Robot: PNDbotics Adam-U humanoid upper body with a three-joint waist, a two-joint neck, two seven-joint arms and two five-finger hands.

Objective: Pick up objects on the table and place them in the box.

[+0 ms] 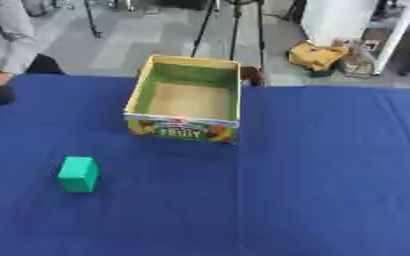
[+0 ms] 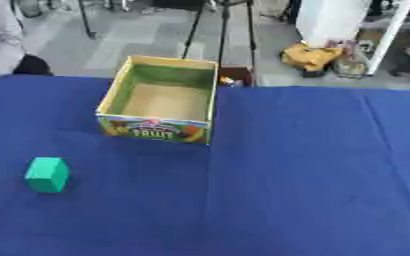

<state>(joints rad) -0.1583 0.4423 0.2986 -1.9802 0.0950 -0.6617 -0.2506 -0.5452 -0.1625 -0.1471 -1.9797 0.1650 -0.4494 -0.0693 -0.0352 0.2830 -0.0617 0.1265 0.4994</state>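
Only part of one robot hand shows, at the left edge of the left eye view, so the hands' state cannot be told. In the left eye view, a green block (image 1: 78, 174) stands on the blue-covered counter (image 1: 331, 170), near its left side, well apart from the open fruit-printed box (image 1: 186, 131). In the right eye view, the box's brown floor lies bare.

The box's (image 1: 185, 127) front label is blurred beyond "FRUIT"; only part of one robot hand shows.

Open fruit box (image 2: 159, 131) on blue table (image 2: 313, 165), green block (image 2: 47, 174) well apart, nearer and left.
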